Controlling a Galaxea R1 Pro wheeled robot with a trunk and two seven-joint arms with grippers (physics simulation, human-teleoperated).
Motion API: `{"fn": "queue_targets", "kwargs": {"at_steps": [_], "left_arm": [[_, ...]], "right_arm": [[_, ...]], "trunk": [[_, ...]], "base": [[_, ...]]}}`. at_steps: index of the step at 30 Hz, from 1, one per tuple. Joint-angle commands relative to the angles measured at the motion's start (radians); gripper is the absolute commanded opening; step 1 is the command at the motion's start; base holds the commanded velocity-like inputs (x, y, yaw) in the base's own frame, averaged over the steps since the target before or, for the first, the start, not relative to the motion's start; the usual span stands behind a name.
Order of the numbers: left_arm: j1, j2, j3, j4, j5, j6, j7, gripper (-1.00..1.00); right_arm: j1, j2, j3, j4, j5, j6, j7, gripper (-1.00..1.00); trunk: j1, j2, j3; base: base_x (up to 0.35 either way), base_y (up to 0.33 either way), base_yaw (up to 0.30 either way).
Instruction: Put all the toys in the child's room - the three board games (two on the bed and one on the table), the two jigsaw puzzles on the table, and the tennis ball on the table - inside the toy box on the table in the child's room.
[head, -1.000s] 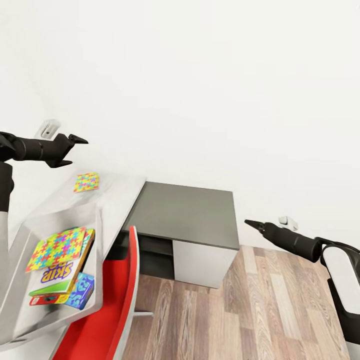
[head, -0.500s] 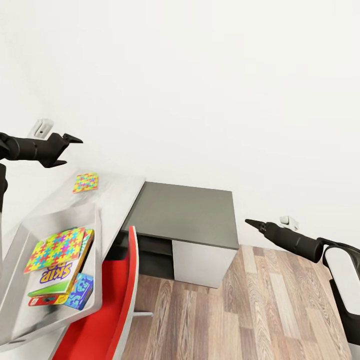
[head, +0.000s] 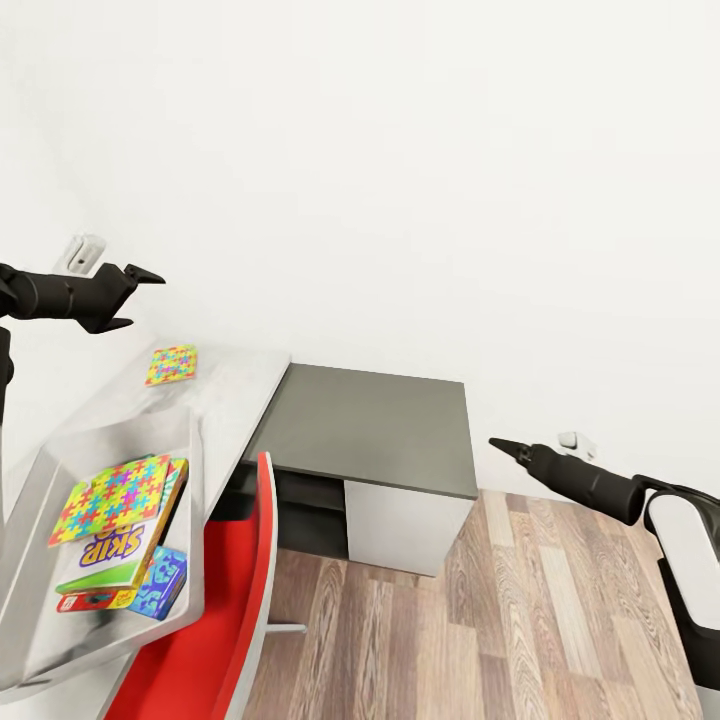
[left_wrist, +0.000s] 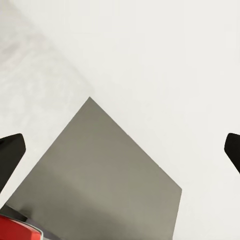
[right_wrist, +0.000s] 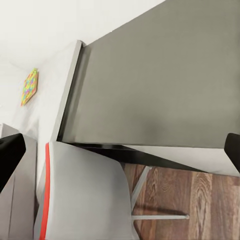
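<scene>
White wall rises behind the bench (head: 235, 385). My left pincer (head: 128, 284) hangs wide above the remaining jigsaw puzzle (head: 173, 364), probably poised to collect it; my right pincer (head: 504, 446) is wide open.

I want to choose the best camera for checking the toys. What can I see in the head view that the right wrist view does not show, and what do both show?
Head view alone: the toy box holding a jigsaw puzzle on stacked board games, plus the left gripper, open. Right wrist view alone: the chair's grey back. Both: the second puzzle on the white table, the grey cabinet, the wood floor.
</scene>
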Motion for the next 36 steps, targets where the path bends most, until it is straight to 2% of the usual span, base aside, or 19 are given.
{"fn": "queue_targets", "kwargs": {"at_steps": [1,17,24,36], "left_arm": [[-0.001,0.0,0.001,0.0,0.009,0.003,0.01,1.0],[-0.001,0.001,-0.005,-0.004,0.011,0.004,0.009,1.0],[-0.001,0.001,-0.021,-0.005,0.009,0.005,0.01,1.0],[-0.001,0.002,-0.029,-0.005,0.008,0.005,0.009,1.0]], "right_arm": [[-0.001,0.0,-0.001,0.0,0.01,0.005,0.01,1.0],[-0.001,0.007,0.005,-0.001,0.011,0.005,0.009,1.0],[-0.001,0.011,0.007,-0.002,0.011,0.005,0.007,1.0],[-0.001,0.013,0.009,-0.002,0.011,0.005,0.006,1.0]], "trunk": [[0.001,-0.002,-0.002],[0.001,-0.002,-0.002],[0.001,-0.002,-0.002],[0.001,-0.002,-0.002]], "base": [[0.0,0.0,0.0],[0.023,-0.004,0.0],[0.167,-0.087,0.0],[0.178,-0.108,0.0]]}}
